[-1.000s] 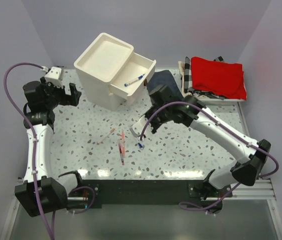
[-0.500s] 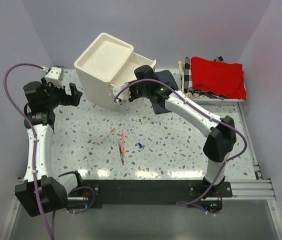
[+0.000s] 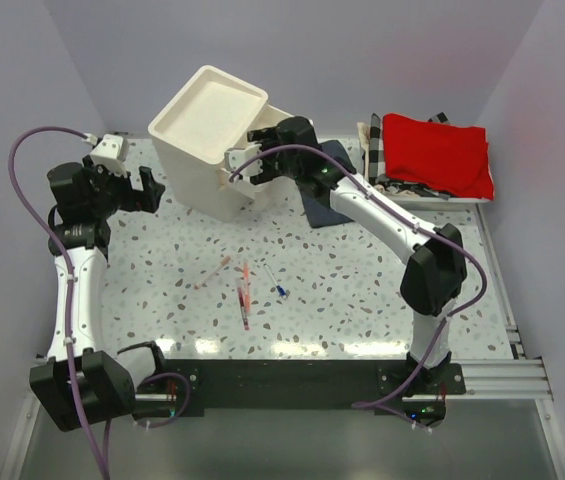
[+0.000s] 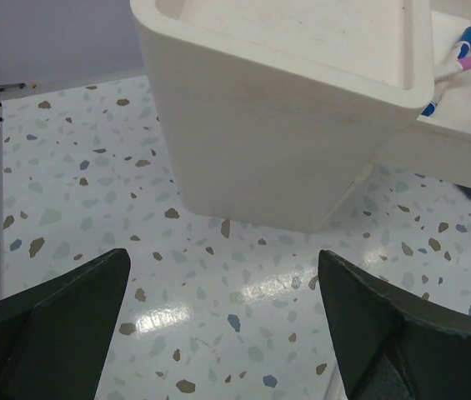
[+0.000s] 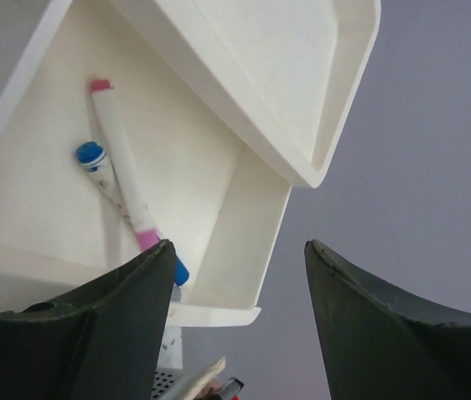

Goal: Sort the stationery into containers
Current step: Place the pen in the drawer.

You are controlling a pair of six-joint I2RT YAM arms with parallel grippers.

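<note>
The cream-white drawer unit (image 3: 202,120) stands at the back left with its top drawer (image 5: 218,208) pulled out. My right gripper (image 3: 247,165) hovers over that drawer, open and holding nothing (image 5: 239,246). Inside the drawer lie a pink-capped pen (image 5: 122,171) and a blue-capped pen (image 5: 93,158), which also show in the left wrist view (image 4: 456,62). On the table lie a tan-pink pen (image 3: 212,272), red pens (image 3: 245,297) and a small blue-capped item (image 3: 280,291). My left gripper (image 3: 145,190) rests open left of the unit (image 4: 224,254).
A dark blue folded cloth (image 3: 324,200) lies partly under the right arm. A checkered basket (image 3: 374,150) with red cloth (image 3: 437,155) stands at the back right. Purple-grey walls close the table in at the back and on both sides.
My right arm has swung from the table's middle up to the open drawer and opened its jaws. A pink-capped pen now lies in the drawer beside the blue-capped one. The left arm has not moved.
</note>
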